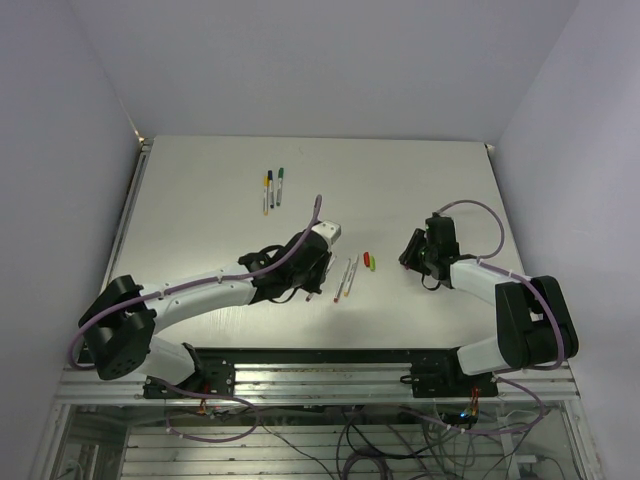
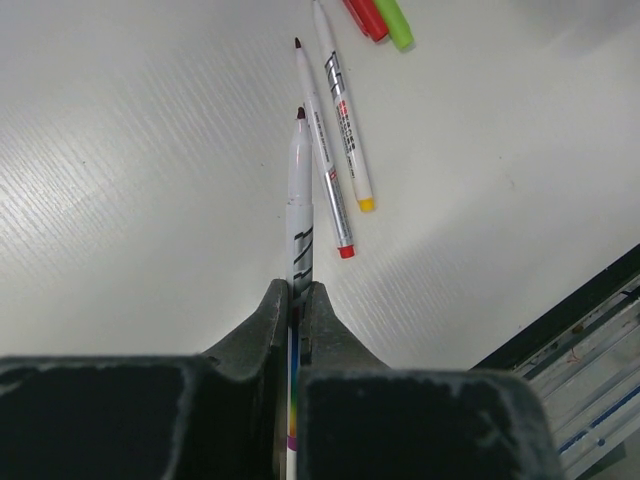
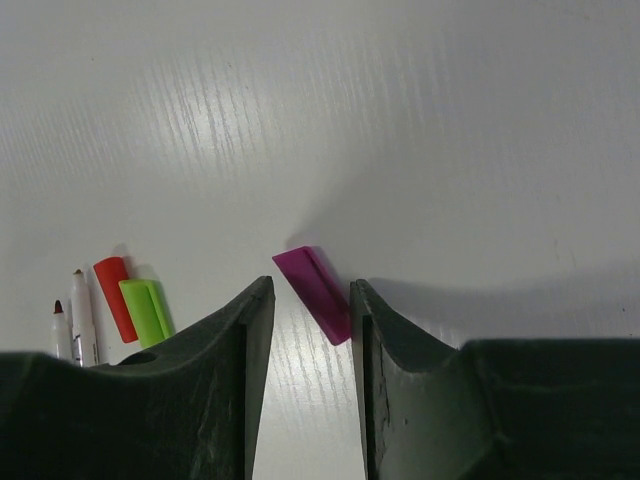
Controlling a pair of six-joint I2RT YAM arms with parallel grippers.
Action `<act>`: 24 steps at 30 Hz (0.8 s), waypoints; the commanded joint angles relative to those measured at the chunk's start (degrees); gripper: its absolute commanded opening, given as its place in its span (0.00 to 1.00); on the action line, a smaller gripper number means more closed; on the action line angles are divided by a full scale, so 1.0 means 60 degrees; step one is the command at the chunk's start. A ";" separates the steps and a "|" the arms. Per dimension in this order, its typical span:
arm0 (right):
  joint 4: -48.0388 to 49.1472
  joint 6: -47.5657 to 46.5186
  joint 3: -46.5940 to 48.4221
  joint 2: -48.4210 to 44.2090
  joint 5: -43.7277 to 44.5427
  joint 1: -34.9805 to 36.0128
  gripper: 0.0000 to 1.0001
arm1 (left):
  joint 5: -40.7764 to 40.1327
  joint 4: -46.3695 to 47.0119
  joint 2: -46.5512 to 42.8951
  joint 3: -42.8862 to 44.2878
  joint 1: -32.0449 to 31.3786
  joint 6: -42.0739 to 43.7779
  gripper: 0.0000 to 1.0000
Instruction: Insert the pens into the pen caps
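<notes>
Nearest: left fingers [image 2: 265,335] pinching a dark-tipped pen [image 2: 299,190] at its rear, tip forward over the desk [image 2: 120,200]; right fingers [image 3: 240,335] spread astride the magenta cap [image 3: 315,295] lying on the desk. Both parts look light, stiff, slick; the cap likely wants a squeeze across its mid-body.

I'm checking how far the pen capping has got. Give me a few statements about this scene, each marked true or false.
1. The left end effector is shut on a pen. True.
2. That pen wears a cap. False: its dark tip is bare.
3. The magenta cap sits inside the opening of the right end effector. True.
4. The red cap and green cap lie at opposite ends of the table. False: they lie side by side.
</notes>
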 commanded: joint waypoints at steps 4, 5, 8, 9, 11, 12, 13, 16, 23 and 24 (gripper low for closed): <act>-0.0833 0.0141 0.0222 0.0427 0.0313 0.0264 0.33 | 0.0230 0.0320 -0.0359 -0.0175 0.0106 -0.0111 0.07; -0.0914 0.0145 0.0275 0.0511 0.0396 0.0316 0.31 | 0.0235 0.0316 -0.0353 -0.0191 0.0119 -0.0098 0.07; -0.1056 0.0269 0.0407 0.0683 0.0695 0.0539 0.24 | 0.0236 0.0352 -0.0341 -0.0200 0.0135 -0.0109 0.07; -0.1070 0.0302 0.0421 0.0732 0.0753 0.0596 0.24 | 0.0258 0.0380 -0.0338 -0.0222 0.0146 -0.0118 0.07; -0.1107 0.0353 0.0481 0.0840 0.0845 0.0662 0.25 | 0.0287 0.0416 -0.0356 -0.0234 0.0168 -0.0117 0.07; -0.1115 0.0369 0.0507 0.0911 0.0878 0.0686 0.27 | 0.0299 0.0428 -0.0360 -0.0237 0.0169 -0.0117 0.07; -0.1116 0.0371 0.0537 0.0980 0.0899 0.0713 0.28 | 0.0317 0.0442 -0.0340 -0.0247 0.0184 -0.0102 0.07; -0.1175 0.0368 0.0665 0.1212 0.1041 0.0789 0.31 | 0.0368 0.0467 -0.0284 -0.0268 0.0216 -0.0075 0.07; -0.1850 0.0497 0.1151 0.1717 0.2124 0.1415 0.30 | 0.0485 0.0601 -0.0236 -0.0324 0.0326 -0.0085 0.07; -0.1968 0.0524 0.1184 0.1772 0.2241 0.1524 0.29 | 0.0494 0.0598 -0.0248 -0.0329 0.0339 -0.0078 0.07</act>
